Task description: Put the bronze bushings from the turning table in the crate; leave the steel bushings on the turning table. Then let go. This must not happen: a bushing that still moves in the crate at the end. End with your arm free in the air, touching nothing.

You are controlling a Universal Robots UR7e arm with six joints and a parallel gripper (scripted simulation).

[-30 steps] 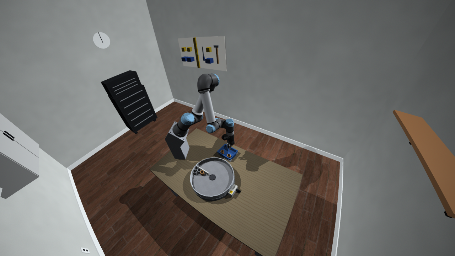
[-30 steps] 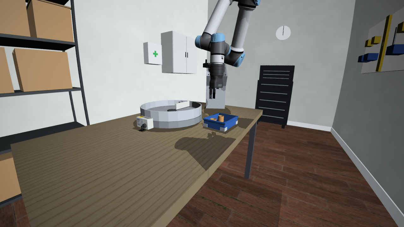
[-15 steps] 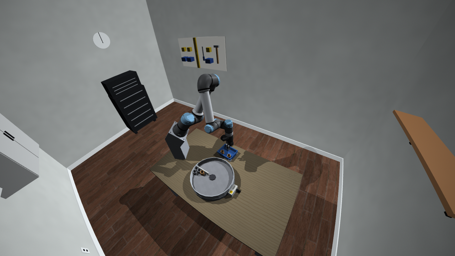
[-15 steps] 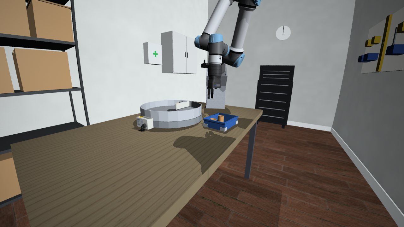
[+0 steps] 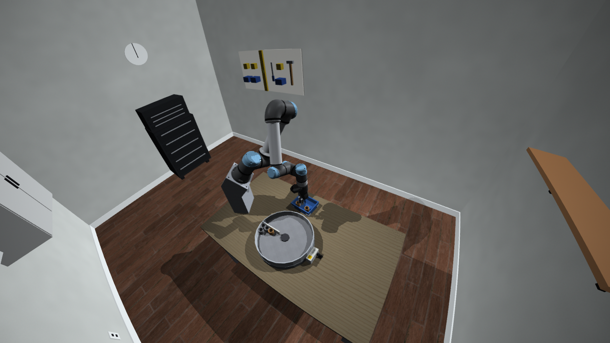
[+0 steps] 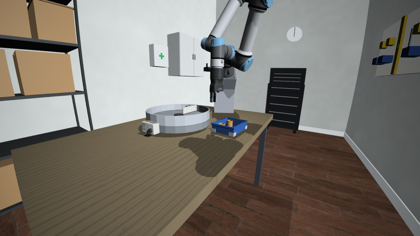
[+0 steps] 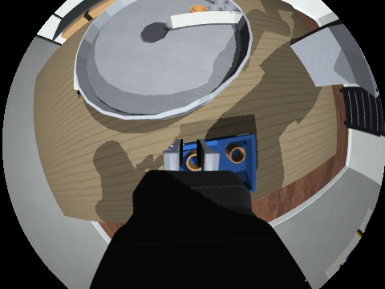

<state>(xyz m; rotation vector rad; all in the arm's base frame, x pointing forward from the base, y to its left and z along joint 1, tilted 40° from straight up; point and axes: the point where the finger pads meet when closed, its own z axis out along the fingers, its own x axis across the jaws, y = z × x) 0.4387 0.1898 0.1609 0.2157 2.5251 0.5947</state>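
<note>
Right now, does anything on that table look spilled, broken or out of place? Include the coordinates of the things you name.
Nothing looks spilled or broken. The one oddity: a single bronze bushing (image 5: 270, 231) (image 7: 198, 9) sits bunched among grey steel bushings (image 5: 260, 230) (image 7: 218, 6) beside the white bar (image 6: 189, 109) (image 7: 206, 19), while others like it stand in the blue crate (image 5: 313, 208) (image 6: 224, 130) (image 7: 251, 152).

Top view: gripper (image 5: 301, 200) (image 6: 212, 101) (image 7: 189, 148) has shifted toward 8 o'clock. Over the crate (image 5: 310, 212) (image 6: 223, 129) (image 7: 251, 170), its fingers went from about 12 o'clock of crate center to about 11. Wrist joint (image 5: 300, 169) (image 6: 217, 42) went the same way. Exterior view: gripper and wrist joint slid toward 9 o'clock, height about the same. Arm shadow (image 6: 215, 155) moved too, toward 9 o'clock; its near end is now a rounded blob, still reaching the table edge.
</note>
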